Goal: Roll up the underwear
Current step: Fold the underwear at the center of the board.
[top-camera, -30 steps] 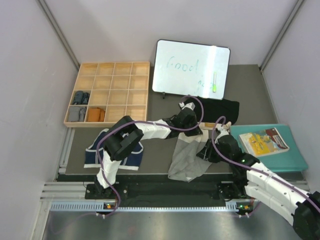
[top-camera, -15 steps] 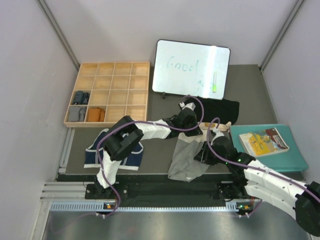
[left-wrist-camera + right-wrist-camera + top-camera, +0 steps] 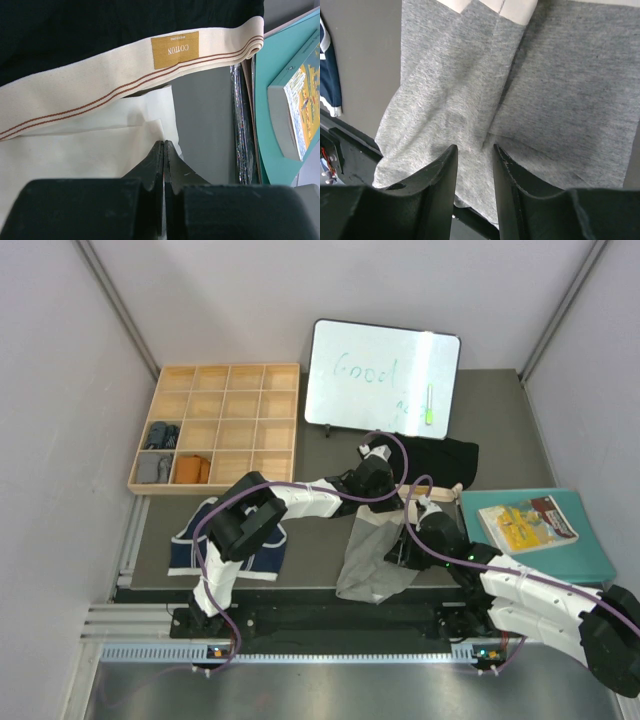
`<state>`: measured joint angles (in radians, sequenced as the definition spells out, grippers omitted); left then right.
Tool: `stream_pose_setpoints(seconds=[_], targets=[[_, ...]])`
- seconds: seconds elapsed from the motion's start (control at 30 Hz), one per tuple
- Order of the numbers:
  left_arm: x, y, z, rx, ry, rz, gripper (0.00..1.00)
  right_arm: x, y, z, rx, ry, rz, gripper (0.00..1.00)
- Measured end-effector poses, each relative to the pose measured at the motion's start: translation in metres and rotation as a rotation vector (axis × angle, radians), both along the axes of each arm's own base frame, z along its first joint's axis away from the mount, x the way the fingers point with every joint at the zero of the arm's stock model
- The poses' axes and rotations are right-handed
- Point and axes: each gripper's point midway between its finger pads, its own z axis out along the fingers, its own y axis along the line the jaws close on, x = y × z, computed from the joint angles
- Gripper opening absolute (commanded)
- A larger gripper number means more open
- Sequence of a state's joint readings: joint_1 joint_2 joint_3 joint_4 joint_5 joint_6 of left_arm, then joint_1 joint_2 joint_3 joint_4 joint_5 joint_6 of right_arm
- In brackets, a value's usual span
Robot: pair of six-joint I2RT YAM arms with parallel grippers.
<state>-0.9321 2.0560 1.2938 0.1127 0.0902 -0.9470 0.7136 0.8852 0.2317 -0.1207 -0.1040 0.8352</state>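
two rust stripes (image 3: pixel 75 106) along cream waistband (image 3: pixel 100 80); grey briefs (image 3: pixel 570 90) creased

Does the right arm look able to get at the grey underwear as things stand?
Probably yes: the right end effector hangs just above the grey underwear, jaws apart, and nothing lies between them.

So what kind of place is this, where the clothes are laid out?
Likely a robotics lab test cell, not a home: two white-and-black robot arms bolted beside a slotted aluminium rail, plain grey partition walls, and a propped white dry-erase board.
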Motion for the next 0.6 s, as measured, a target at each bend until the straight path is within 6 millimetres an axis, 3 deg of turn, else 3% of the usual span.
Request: stream_pose_setpoints(seconds=[0.4,0.6], targets=[[-0.001,0.000,0.000,0.000,0.000,-0.006,0.00,0.006,0.011,0.011,0.022,-0.024,0.015,0.30],[-0.001,0.000,-0.002,0.003,0.003,-0.009,0.00,0.004,0.009,0.000,-0.008,0.009,0.011,0.29]])
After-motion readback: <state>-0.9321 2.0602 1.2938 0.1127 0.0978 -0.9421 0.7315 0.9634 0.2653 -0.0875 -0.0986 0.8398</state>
